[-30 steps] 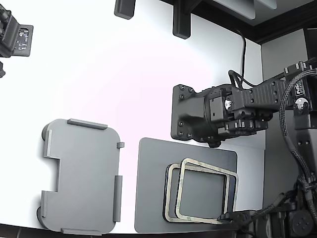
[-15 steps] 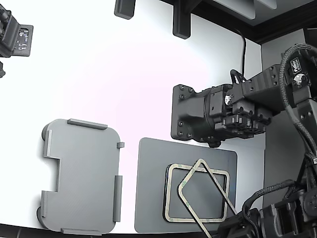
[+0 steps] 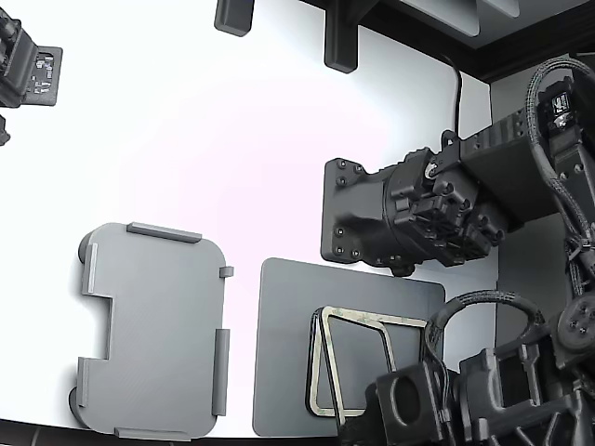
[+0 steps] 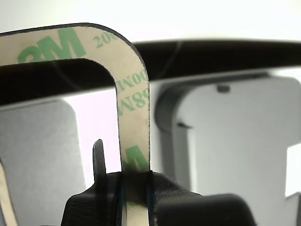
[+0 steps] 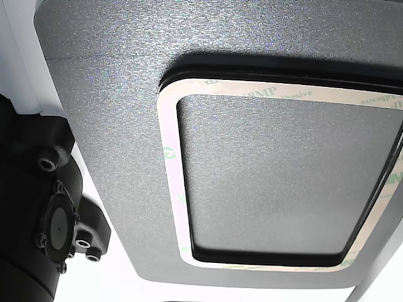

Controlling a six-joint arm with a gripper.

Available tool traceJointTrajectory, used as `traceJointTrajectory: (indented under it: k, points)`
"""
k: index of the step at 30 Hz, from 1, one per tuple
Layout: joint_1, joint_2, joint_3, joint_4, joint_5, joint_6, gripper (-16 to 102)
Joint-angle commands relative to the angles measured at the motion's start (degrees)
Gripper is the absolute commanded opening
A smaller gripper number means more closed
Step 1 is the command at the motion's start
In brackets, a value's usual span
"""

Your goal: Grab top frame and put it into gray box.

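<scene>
The top frame point(image 4: 132, 89), a thin pale beige ring with green print, is clamped between my gripper's point(image 4: 134, 184) jaws in the wrist view. In the exterior view the top frame point(image 3: 358, 321) stands tilted up on edge above the dark slab point(image 3: 284, 353), held by my gripper point(image 3: 365, 407) at the bottom right. A second beige frame point(image 3: 318, 372) lies flat on the slab; it also shows in the other view point(image 5: 167, 163). The gray box point(image 3: 153, 325) lies open on the exterior view's left, apart from the slab, and shows beyond the frame in the wrist view point(image 4: 235, 141).
The base and shoulder of my black arm point(image 3: 418, 218) stand on the white table just behind the slab, on the exterior view's right. Black fixtures point(image 3: 339, 42) stand at the table's far edge, and a black device point(image 3: 28, 70) at the far left. Cables point(image 3: 558, 232) hang along the right.
The top frame has been lifted off the stack and tipped from nearly flat to steeply on edge. My arm has come in from the exterior view's bottom right. My arm's shoulder has turned.
</scene>
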Motion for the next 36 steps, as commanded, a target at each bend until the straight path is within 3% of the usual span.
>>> traceJointTrajectory:
  k: [1, 10, 13, 17, 25, 29, 36]
  points:
    - [-3.7, 0.0, -3.6, 0.7, -0.4, 1.8, -11]
    - [-14.0, -8.9, -19.1, 10.0, -2.4, 16.3, -11]
    - [-16.5, -10.0, -21.6, 10.7, -0.6, 23.6, -11]
    - [-19.5, -9.9, -22.1, 8.5, 4.0, 35.4, -13]
    - [-26.7, -10.7, -23.6, 2.9, 2.9, 47.0, -13]
    - [-30.4, -12.6, -25.1, 1.8, -2.3, 49.7, -13]
    - [-32.7, -14.4, -27.5, 1.6, 0.1, 63.8, -13]
